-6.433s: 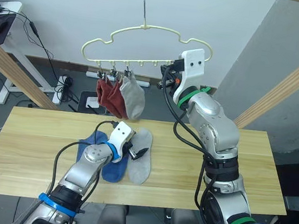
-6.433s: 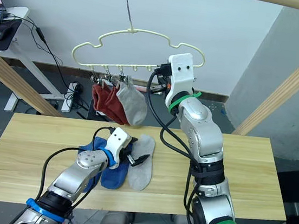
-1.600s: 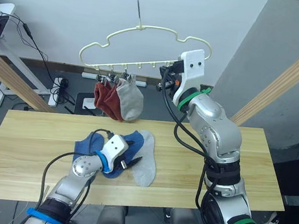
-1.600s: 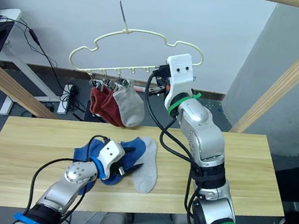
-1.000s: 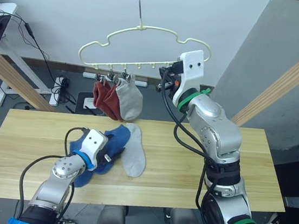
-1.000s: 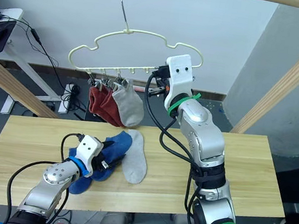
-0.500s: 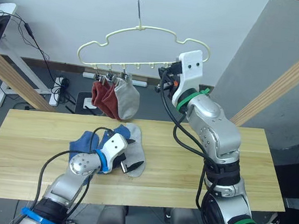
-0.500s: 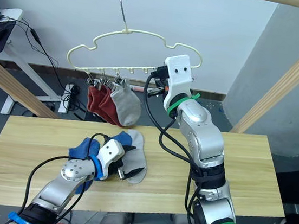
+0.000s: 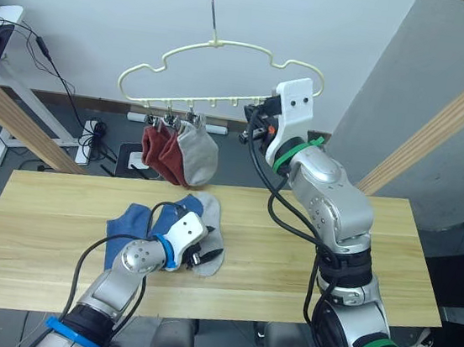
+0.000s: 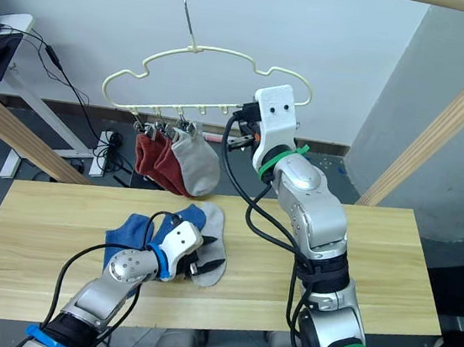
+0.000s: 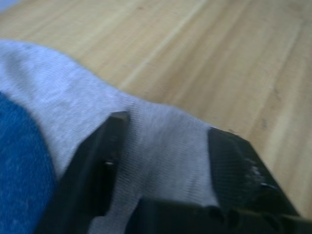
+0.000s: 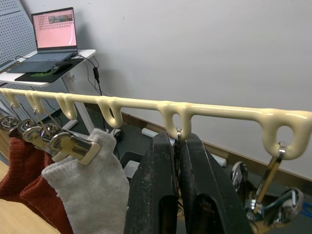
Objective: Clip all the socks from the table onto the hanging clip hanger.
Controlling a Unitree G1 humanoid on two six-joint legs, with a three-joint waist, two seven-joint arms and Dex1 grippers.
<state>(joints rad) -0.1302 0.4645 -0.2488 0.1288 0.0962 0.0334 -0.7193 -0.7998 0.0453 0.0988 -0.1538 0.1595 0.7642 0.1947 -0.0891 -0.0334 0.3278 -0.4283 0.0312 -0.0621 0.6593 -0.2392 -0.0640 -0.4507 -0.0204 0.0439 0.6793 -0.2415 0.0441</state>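
The left hand [image 9: 198,256] – fingers spread – straddles the light grey sock [image 9: 210,237] on the desk [image 9: 42,201], while the right hand [image 12: 176,146] pinches a clip.

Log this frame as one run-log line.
left gripper: open over grey sock | right gripper: shut on clip hanger | hung: three

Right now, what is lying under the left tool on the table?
Under the left tool lies a light grey sock on the table, its open fingers straddling the fabric. A blue sock lies beside it. Whatever is beneath the socks is covered.
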